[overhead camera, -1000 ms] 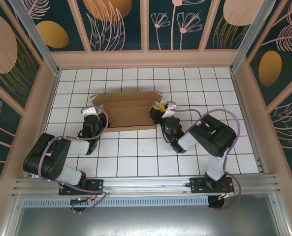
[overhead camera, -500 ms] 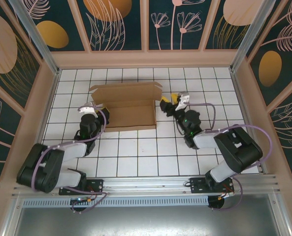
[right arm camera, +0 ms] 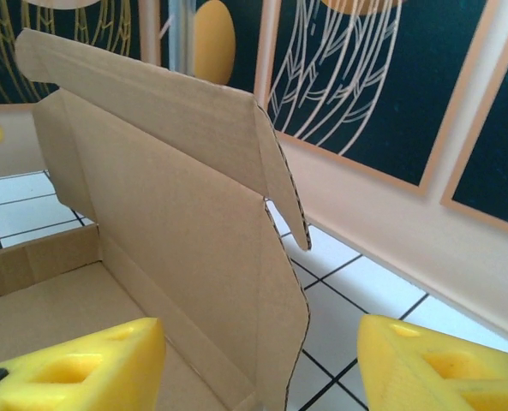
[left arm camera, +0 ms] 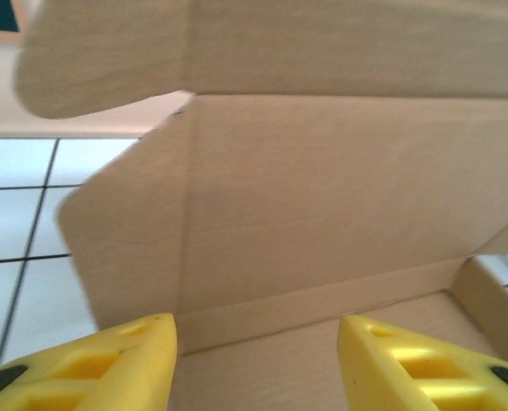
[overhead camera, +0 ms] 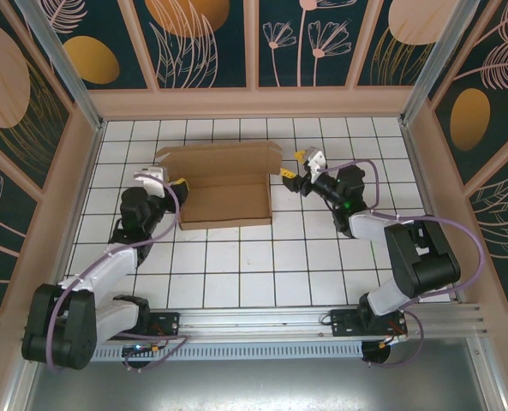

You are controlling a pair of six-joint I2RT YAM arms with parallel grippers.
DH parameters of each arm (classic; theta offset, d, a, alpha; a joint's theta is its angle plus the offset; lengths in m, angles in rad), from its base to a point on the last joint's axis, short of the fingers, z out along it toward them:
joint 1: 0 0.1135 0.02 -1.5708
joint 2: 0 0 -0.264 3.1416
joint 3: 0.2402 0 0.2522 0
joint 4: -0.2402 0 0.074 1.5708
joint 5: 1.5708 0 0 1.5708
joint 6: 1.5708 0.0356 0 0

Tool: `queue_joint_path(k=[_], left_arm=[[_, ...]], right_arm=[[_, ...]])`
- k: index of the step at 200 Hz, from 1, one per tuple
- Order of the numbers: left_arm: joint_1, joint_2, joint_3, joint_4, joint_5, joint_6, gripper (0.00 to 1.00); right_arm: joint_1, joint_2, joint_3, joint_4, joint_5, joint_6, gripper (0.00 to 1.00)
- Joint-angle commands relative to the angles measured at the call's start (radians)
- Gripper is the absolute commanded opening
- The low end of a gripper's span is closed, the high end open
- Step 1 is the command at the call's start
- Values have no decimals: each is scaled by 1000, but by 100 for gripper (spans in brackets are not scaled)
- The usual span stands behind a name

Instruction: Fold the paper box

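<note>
So paper box (overhead camera: 224,190) lies btwn left gripper (overhead camera: 176,185) & right gripper (overhead camera: 292,169).

Brown paper box (overhead camera: 228,201); white, seemingly tiled table (overhead camera: 236,265).

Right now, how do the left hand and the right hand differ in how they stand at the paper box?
The left hand is at the left end of the paper box; the right hand is at its right end. The left hand faces the inner side of the raised lid fairly head-on; the right hand meets that lid obliquely, by its end flap. Shared: both hands have yellow fingers, are open and hold nothing.
</note>
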Motion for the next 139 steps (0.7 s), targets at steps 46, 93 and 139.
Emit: queue_joint_path(k=[46,93,139], left_arm=[[119,59,60,-57,191,222,52],[199,127,87,-24,279,284,52],[207,190,132,25,366,347,51]], right_arm=[[-60,81,113,-81,-145,-129,61],[-64,135,227,-244,-169,-254,62],[-48,228,339,-299,-244,-256,61]])
